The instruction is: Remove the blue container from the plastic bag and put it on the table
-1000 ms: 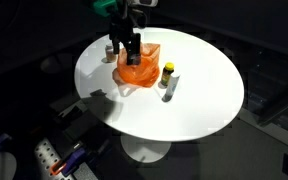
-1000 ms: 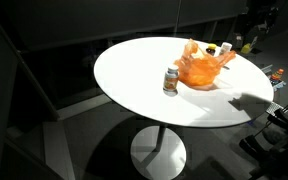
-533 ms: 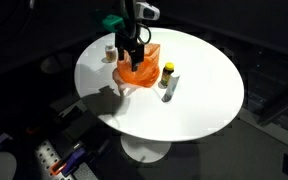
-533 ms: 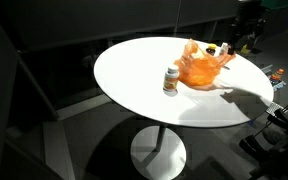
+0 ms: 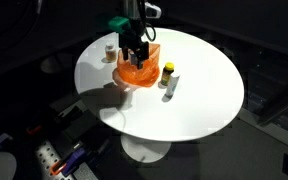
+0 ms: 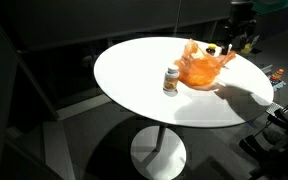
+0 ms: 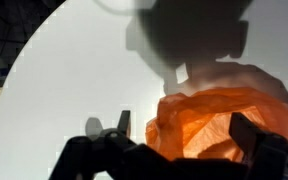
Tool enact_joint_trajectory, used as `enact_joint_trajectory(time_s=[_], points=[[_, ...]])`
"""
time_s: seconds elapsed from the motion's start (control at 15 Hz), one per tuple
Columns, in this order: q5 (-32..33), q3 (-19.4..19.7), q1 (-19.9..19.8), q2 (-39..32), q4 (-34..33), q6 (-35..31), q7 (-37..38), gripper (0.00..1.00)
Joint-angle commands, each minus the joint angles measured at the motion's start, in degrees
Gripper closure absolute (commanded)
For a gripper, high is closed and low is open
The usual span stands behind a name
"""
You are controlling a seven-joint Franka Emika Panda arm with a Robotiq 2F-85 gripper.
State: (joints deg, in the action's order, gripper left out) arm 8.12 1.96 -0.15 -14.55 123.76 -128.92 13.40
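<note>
The claw (image 5: pixel 134 52) has edged in over the orange plastic bag (image 5: pixel 137 72), jaws spread apart. The blue container, presumably inside the bag, is unseen. Pinching film alone could drag the bag into the bottle (image 5: pixel 168 70) beside it.

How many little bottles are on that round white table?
3: a lone bottle beside the orange bag; a yellow-capped bottle and a paler bottle together on the bag's other side. The bag may hide more.

The crumpled orange plastic bag (image 7: pixel 234 120) hides its contents and runs off the wrist view's right edge; the black gripper (image 7: pixel 182 130) has 2 fingers (image 7: pixel 248 138) cropped below.
</note>
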Motion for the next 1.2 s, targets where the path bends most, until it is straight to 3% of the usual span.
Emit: enact_joint_trajectory(time_s=[0.0,0.33,0.73,1.13], points=[[2.3,0.7,1.5,-2.5,-2.8,-0.8,1.6,0.00],[5.6,1.3,2.9,-4.1,-4.2,-2.4,2.8,0.00],[1.1,0.3,2.2,-4.2,-3.7,-5.0,0.2,0.00],[2.4,0.8,2.8,-4.0,-2.8,-4.9,1.0,0.00]])
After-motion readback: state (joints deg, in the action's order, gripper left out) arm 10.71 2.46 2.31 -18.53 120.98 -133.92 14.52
